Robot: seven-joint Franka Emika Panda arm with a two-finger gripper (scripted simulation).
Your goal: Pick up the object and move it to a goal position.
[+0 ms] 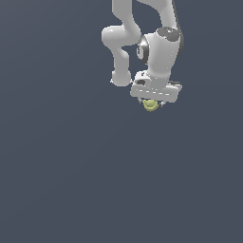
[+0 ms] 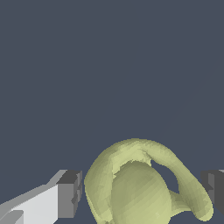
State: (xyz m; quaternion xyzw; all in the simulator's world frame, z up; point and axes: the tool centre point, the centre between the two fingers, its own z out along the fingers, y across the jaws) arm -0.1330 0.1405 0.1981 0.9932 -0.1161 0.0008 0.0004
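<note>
The object point(image 1: 151, 105) is a small yellow-green lumpy ball with a curved loop over it. In the exterior view it sits just under the white hand of my gripper point(image 1: 153, 101), which largely hides the fingers. In the wrist view the object point(image 2: 135, 188) fills the space between the two grey finger pads point(image 2: 70, 194). The jaws stand against its two sides, and the gripper point(image 2: 142, 192) is shut on it. Whether it touches the floor below cannot be told.
A plain dark blue-grey floor point(image 1: 57, 180) lies all around. The white arm point(image 1: 159, 47) comes down from the top of the exterior view. No other objects show.
</note>
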